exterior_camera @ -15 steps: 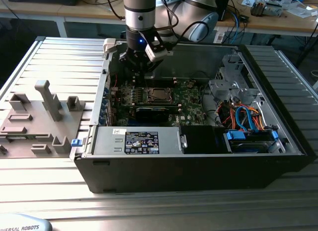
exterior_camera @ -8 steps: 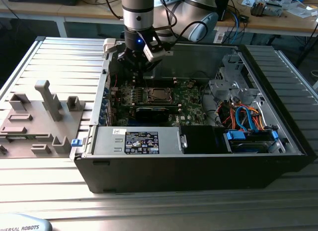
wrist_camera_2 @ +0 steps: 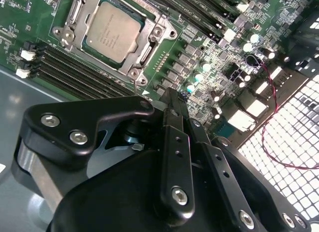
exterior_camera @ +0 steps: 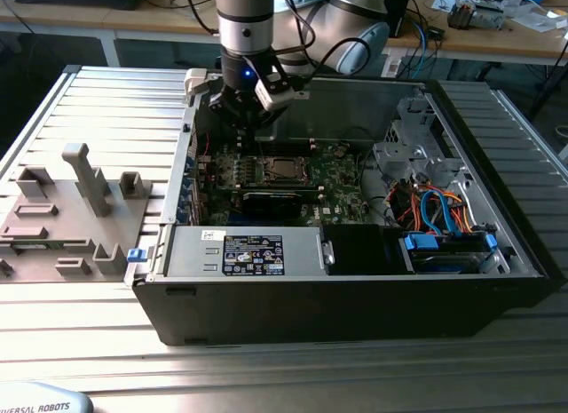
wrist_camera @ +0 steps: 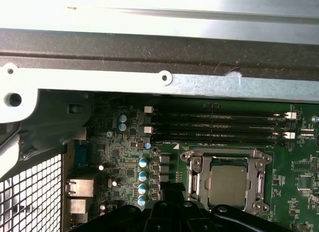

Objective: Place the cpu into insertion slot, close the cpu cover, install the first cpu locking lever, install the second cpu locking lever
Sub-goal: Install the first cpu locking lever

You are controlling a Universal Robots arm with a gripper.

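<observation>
— End effector [wrist_camera_2: 175, 100]? Closed, going by the second wrist view: two black fingers [wrist_camera_2: 174, 152] pressed together, tips meeting at a point, nothing pinched between them. Poised above the green motherboard [wrist_camera_2: 30, 12], beside a row of small silver-topped capacitors [wrist_camera_2: 202, 67]; contact with the board impossible to judge.

— And from outside? Hanging in the exterior view [exterior_camera: 251, 120] inside the open computer case [exterior_camera: 355, 289], over the rear part of the board, with a blue light glowing on the wrist above.

— The cpu [wrist_camera_2: 110, 31]? Seated flat in the insertion slot [wrist_camera_2: 147, 47], dull silver top facing up. Apart from the end effector, a short way off across the board, not touched. Seen as well in the first wrist view [wrist_camera: 228, 186], just beside the dark fingertips at the lower edge.

— The cpu cover [wrist_camera: 225, 153]? Metal frame lying around the chip, with the top showing through the square window; down or not fully latched, hard to tell.

— Neighbours? Long black memory slots [wrist_camera: 219, 127] running alongside the socket. A red and black twisted wire [wrist_camera_2: 271, 97] looping over the perforated rear panel [wrist_camera_2: 284, 157].

— Elsewhere? Grey holder fixtures [exterior_camera: 84, 178] standing on the ribbed metal tabletop [exterior_camera: 106, 102], towards the exterior view's left of the case.
</observation>
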